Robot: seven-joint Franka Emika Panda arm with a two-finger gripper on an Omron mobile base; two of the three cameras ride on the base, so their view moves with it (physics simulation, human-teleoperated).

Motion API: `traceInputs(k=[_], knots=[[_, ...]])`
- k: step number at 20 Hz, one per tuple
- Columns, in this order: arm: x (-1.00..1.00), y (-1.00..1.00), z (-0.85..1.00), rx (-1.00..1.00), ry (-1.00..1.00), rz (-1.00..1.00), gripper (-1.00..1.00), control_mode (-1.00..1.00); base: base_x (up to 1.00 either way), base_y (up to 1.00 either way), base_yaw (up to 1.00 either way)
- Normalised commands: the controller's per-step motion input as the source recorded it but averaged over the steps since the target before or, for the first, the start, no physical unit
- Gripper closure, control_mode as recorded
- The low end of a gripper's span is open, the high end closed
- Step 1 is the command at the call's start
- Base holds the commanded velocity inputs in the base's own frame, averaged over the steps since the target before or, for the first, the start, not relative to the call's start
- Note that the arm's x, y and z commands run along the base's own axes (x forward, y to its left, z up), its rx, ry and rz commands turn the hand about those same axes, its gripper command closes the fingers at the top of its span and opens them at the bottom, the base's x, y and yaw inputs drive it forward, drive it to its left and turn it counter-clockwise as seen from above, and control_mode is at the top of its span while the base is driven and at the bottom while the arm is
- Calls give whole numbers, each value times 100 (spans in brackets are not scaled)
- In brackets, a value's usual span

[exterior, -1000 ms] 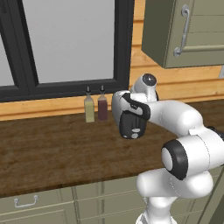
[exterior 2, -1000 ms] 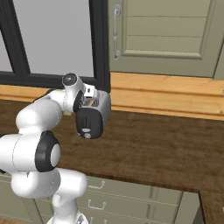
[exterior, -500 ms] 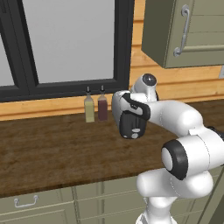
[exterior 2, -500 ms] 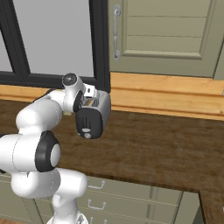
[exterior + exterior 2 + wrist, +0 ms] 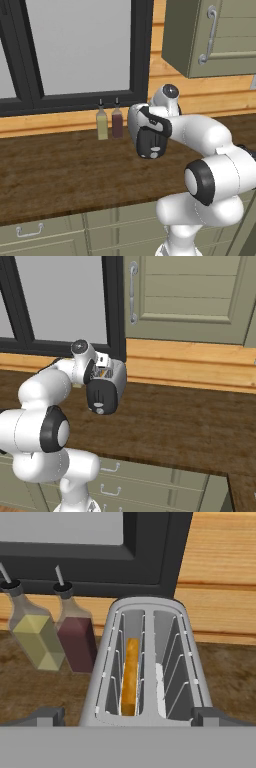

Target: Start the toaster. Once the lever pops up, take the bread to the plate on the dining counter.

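While my fingers (image 5: 128,717) stood spread wide and held nothing, I took the toaster (image 5: 147,662) as my landmark. Left of it stood two bottles, the yellowish bottle (image 5: 32,632) farthest out and the dark red bottle (image 5: 75,634) just beside its wall, both on the wooden desk (image 5: 30,687). In the toaster's left slot the bread (image 5: 130,677) stood on edge, sunk between the wire guides; the right slot looked empty apart from a pale patch I could not name. From the right base camera the black end panel (image 5: 101,397) faced me with its white knob (image 5: 100,411) low down. The lever tab was already down, low in its slot just above the knob, so I judged it best to hold still and wait until it popped up.
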Motion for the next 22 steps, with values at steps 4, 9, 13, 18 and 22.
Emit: traceInputs(k=[4,9,13,18,22], knots=[[0,0,0,0,0,0,-100,-100,0,0,0],[0,0,0,0,0,0,-100,-100,0,0,0],[0,0,0,0,0,0,-100,-100,0,0,0],[0,0,0,0,0,0,-100,-100,0,0,0],[0,0,0,0,0,0,-100,-100,0,0,0]])
